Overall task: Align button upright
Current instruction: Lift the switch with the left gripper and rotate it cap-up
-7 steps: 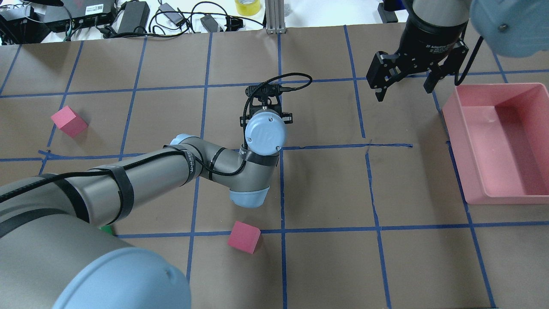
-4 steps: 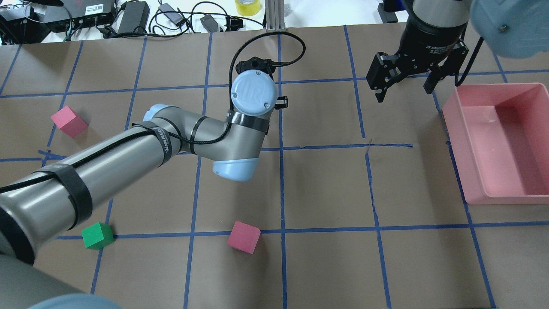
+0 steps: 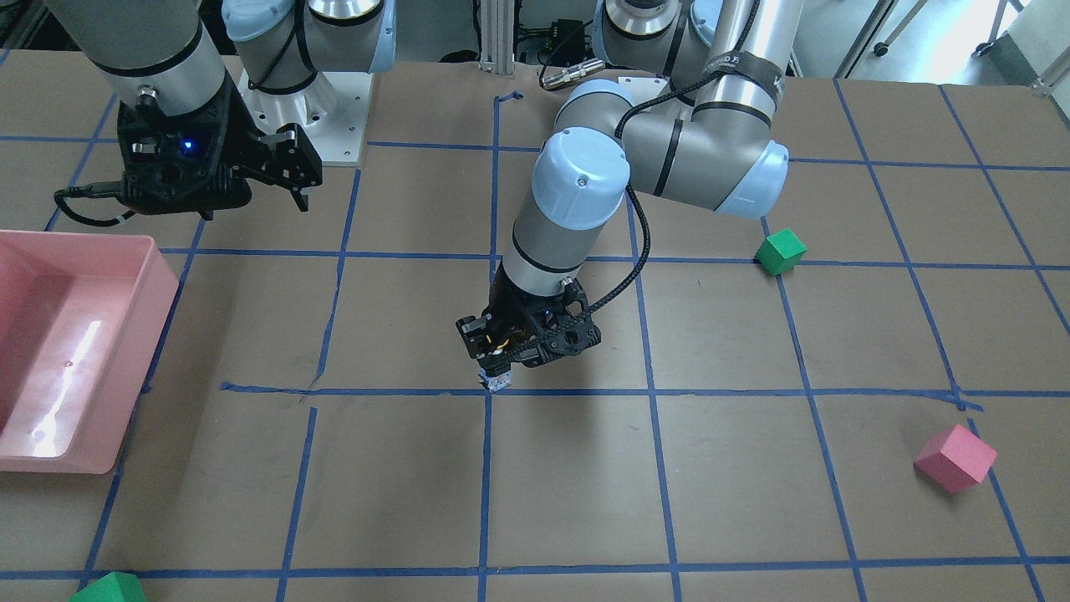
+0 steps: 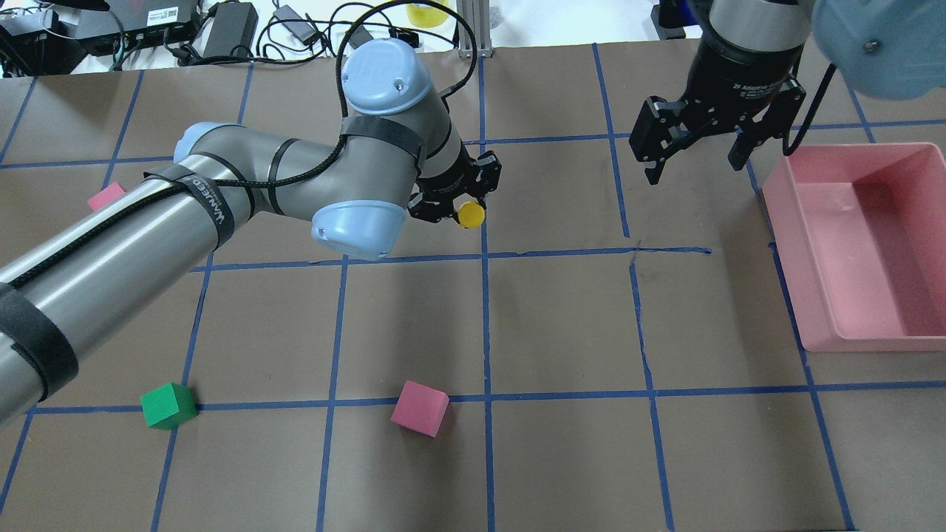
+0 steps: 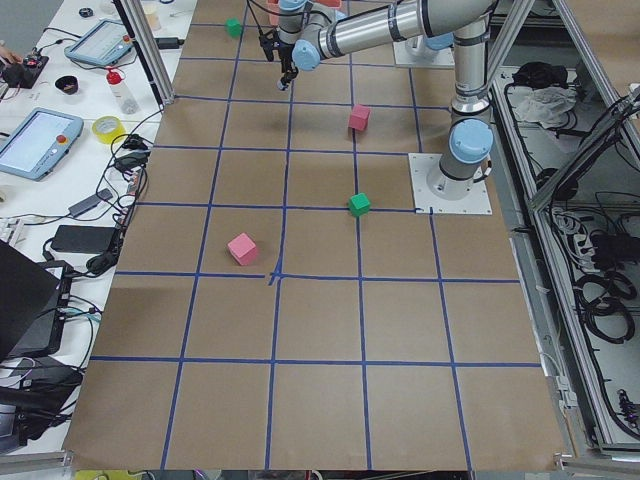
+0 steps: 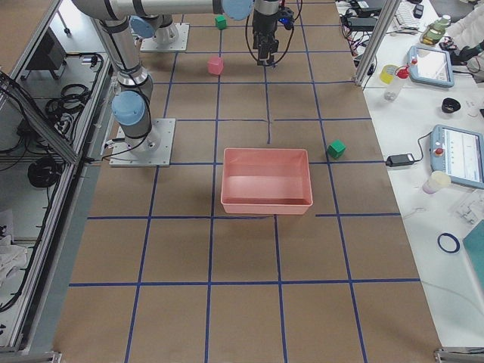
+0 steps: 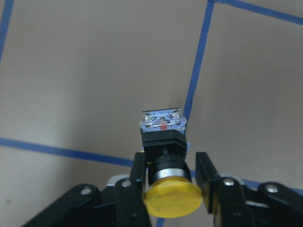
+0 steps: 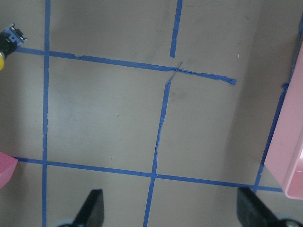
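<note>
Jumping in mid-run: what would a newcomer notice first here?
The left gripper shut on the yellow-capped button, base pointing down at a blue tape crossing near the table's middle. Then the big pink bin on the robot's right, with the open right gripper hanging beside it.

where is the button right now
In the overhead view the button is near mid-table, held cap up in the left gripper, at a blue tape crossing.

Yellow-cap btn (image 7: 164,156) upright, grey base down.
</note>
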Robot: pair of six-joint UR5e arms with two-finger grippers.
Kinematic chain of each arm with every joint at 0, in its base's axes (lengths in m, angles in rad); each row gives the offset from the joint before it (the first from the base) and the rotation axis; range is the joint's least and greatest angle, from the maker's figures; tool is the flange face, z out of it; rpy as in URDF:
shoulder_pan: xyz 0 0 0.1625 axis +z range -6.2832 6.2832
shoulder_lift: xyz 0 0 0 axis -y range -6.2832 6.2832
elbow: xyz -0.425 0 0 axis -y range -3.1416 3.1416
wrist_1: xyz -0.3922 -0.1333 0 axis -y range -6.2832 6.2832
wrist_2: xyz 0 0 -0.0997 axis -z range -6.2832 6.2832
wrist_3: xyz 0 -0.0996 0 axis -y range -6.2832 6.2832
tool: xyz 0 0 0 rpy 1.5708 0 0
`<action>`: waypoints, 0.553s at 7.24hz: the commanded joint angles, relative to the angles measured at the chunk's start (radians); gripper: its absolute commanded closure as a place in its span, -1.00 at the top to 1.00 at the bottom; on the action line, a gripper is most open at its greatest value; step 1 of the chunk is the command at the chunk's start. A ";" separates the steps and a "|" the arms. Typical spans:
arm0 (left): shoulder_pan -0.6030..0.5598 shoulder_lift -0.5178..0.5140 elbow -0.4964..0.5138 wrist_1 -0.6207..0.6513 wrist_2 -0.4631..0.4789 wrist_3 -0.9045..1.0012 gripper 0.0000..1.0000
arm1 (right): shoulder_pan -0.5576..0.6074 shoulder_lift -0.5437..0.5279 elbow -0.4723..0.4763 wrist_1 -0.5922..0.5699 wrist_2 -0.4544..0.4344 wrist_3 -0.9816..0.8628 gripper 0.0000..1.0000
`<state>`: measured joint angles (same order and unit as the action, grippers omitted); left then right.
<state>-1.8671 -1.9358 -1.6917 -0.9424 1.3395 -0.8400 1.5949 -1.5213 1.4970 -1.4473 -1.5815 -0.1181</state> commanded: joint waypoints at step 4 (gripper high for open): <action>0.072 -0.070 0.003 -0.098 -0.227 -0.370 -0.66 | 0.019 0.001 -0.003 0.002 0.001 -0.002 1.00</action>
<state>-1.8220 -1.9833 -1.6894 -1.0258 1.1719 -1.1602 1.6125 -1.5203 1.4952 -1.4443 -1.5831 -0.1191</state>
